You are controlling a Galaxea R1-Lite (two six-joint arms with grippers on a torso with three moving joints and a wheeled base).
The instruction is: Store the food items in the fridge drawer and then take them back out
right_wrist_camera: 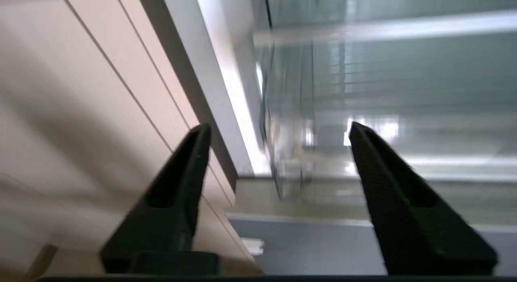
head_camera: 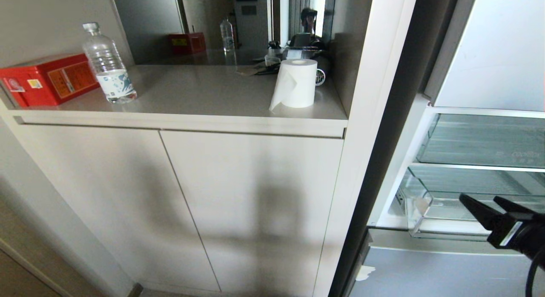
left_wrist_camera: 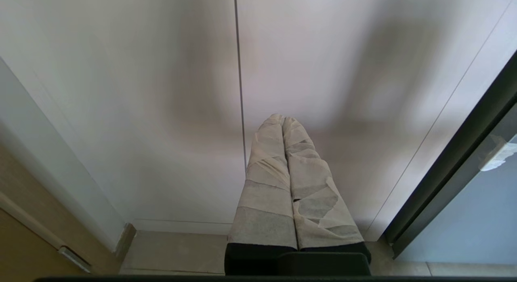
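Observation:
The fridge drawer, clear plastic with a thick front lip, stands pulled out at the right of the head view. Something pale shows in the part of it that I can see. My right gripper hovers just in front of that lip, open, with nothing between its black fingers. In the right wrist view the right gripper faces the drawer's near corner. My left gripper is parked low, its tape-wrapped fingers shut together and pointing at the white cabinet doors.
A second clear bin sits above the drawer. Below the drawer is a silver-blue fridge panel. On the counter to the left stand a red box, a water bottle and a paper roll. White cabinet doors fill the middle.

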